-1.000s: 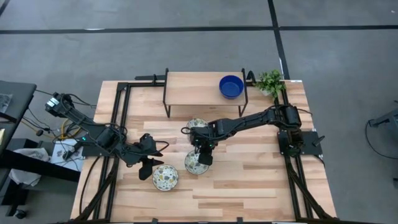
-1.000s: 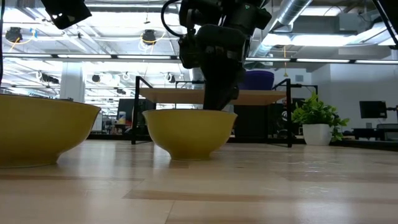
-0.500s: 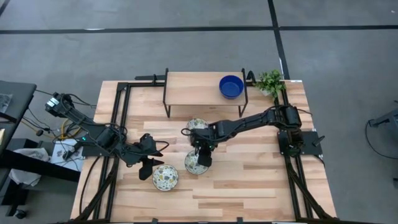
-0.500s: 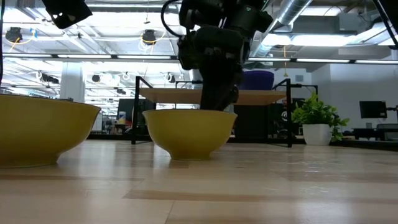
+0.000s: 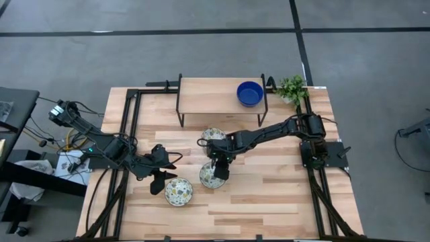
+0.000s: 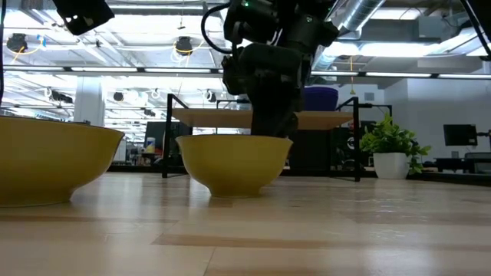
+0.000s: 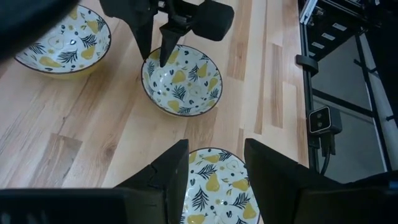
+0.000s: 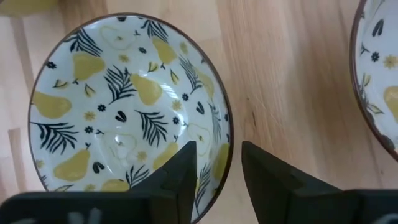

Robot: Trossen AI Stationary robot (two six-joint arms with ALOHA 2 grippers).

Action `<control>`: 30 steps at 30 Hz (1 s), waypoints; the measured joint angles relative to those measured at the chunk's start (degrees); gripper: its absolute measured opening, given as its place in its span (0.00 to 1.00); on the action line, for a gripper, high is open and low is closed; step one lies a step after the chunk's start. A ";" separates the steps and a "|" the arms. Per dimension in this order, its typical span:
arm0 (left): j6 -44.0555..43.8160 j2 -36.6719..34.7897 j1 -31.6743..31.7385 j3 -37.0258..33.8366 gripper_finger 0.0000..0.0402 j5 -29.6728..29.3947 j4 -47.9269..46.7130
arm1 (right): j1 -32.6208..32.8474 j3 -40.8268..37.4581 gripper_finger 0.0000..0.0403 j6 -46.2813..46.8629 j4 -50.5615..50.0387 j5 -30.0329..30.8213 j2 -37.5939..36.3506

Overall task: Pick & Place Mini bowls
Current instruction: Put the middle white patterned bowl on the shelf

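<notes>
Three cream bowls with a pear-and-leaf pattern stand on the wooden table: one at the middle [image 5: 213, 177], one nearer the left front [image 5: 179, 191], one farther back [image 5: 213, 135]. A blue bowl [image 5: 250, 93] sits on the raised shelf. My right gripper [image 8: 217, 149] points steeply down, open, over the middle bowl's rim [image 8: 227, 140], one finger inside the bowl and one outside. My left gripper [image 7: 214, 165] hovers open above the left front bowl [image 7: 214, 186].
A wooden shelf on black legs [image 5: 208, 94] spans the table's far side. A small green potted plant [image 5: 292, 87] stands at the far right corner. Black frame rails [image 5: 131, 128] run along both sides. Bare table [image 5: 282, 195] lies at the right front.
</notes>
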 joint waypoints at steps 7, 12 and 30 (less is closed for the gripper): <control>0.00 0.00 0.01 0.00 0.38 -0.01 0.02 | 0.00 0.00 0.15 0.00 0.00 -0.04 0.00; 0.00 0.00 0.01 0.00 0.38 -0.01 0.04 | -0.23 0.13 0.02 0.37 0.79 -2.62 -0.15; -0.15 -0.02 -0.01 0.00 0.38 -0.01 0.31 | -2.31 3.64 0.00 -0.59 -0.68 -8.94 0.00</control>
